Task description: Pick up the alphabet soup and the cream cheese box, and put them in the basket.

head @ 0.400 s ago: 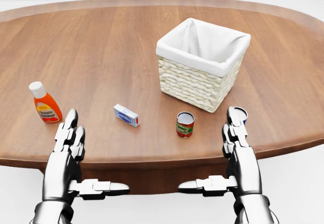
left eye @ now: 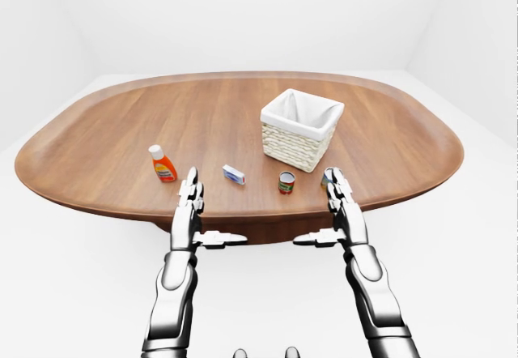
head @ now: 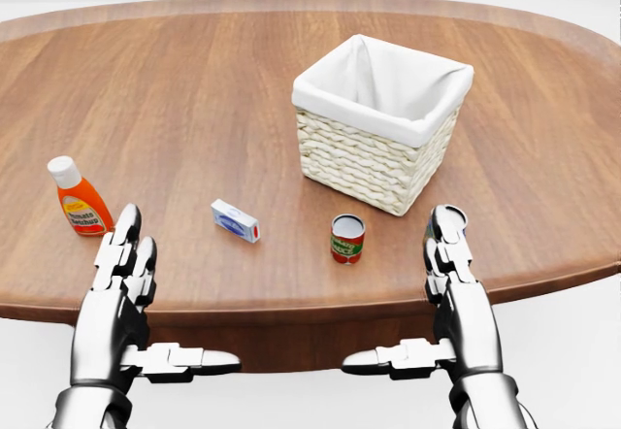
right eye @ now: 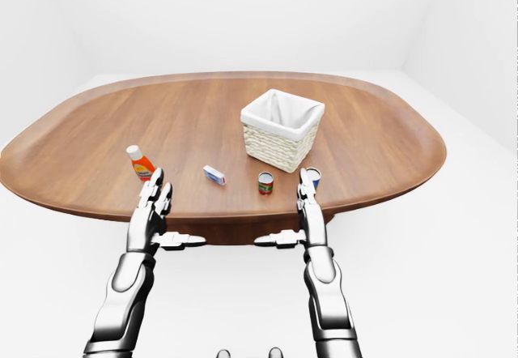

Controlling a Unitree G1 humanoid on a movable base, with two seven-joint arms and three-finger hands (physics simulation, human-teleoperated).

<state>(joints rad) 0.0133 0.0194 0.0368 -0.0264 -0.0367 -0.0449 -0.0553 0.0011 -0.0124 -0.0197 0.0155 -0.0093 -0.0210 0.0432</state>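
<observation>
A small blue-and-white cream cheese box (head: 236,220) lies flat on the wooden table (head: 194,89). A red-and-green can (head: 346,239) stands to its right. A blue-and-white can (right eye: 314,176) stands right of that, mostly hidden behind my right fingers in the head view. I cannot read the labels, so I cannot tell which can is the soup. The white-lined wicker basket (head: 374,148) stands above the cans. My left hand (head: 170,298) is open and empty at the table's near edge, below and left of the box. My right hand (head: 398,293) is open and empty, right of the red-and-green can.
An orange bottle with a white cap (head: 80,201) stands at the left, just above my left fingertips. The oval table's near edge (head: 291,313) runs under both hands. White floor and walls surround the table.
</observation>
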